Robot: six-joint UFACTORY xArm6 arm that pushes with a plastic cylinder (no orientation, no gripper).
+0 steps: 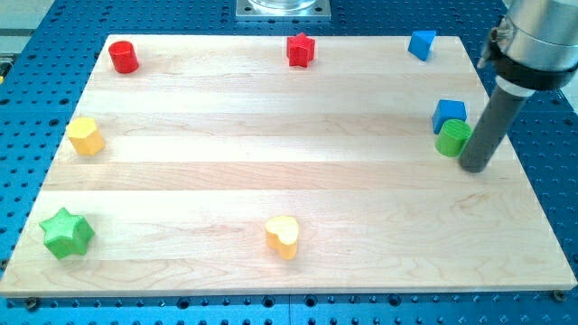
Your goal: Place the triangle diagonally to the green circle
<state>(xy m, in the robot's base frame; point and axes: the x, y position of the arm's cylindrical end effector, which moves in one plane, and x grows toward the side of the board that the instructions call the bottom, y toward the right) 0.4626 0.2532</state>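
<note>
Pale wood makes up the desk (271,162), a light planked board laid on a blue perforated metal base (27,311). No pincer is fitted to the arm, so no apart or together state can be told; a straight dark rod (488,122) is carried instead, and my tip (476,167) is seen resting on the board near the view's right edge.

Immediately to the view's left of the tip, touching the rod or just beside it, the green circular block (452,138) is found. The blue block just behind it (449,113), toward the view's top, is seen touching the green circle; its shape appears cube-like, though this cannot be told for certain. Further toward the view's top, slightly to the left of the tip, a second blue block (421,43) is placed near the board's top edge; its angled outline suggests that it may be the triangle, well apart from the green circle.

Far to the left of the tip, the red star-shaped block (301,50) is seen at the top middle, and the red cylindrical block (124,56) at the top left corner. The yellow block of rounded, many-sided form (86,135) is set at the left edge. Below and left of the tip, the yellow heart-shaped block (283,236) lies near the bottom edge, and the green star-shaped block (67,232) occupies the bottom left corner.
</note>
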